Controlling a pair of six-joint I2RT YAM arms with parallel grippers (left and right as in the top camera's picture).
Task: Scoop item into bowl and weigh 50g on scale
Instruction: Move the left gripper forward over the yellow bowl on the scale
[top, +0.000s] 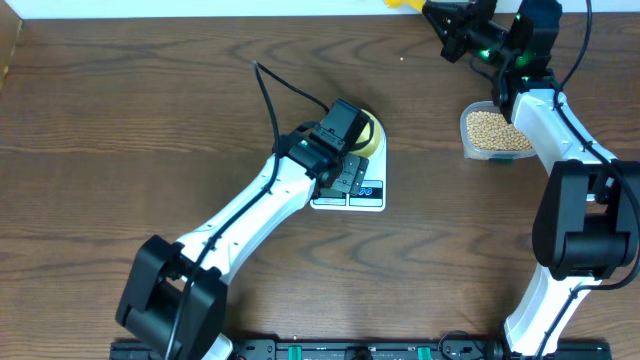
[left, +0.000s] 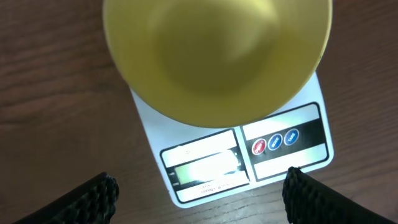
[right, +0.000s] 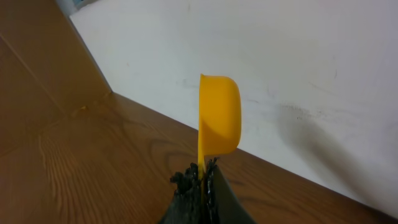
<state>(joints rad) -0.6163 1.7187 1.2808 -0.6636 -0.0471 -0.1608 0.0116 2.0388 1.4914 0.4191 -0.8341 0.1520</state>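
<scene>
Here the yellow scoop is pinched, seemingly by its handle, in the right gripper; the left gripper is spread wide, empty, above the bowl on the scale.

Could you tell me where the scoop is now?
The scoop is clamped in the right gripper, just right of the middle by the back wall, beyond the tub of beans.

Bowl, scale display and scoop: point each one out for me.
bowl (left: 217, 56), left wrist view, on its inner floor.
scale display (left: 208, 169), left wrist view, middle of the lit screen.
scoop (right: 221, 115), right wrist view, on the side of its cup.
</scene>
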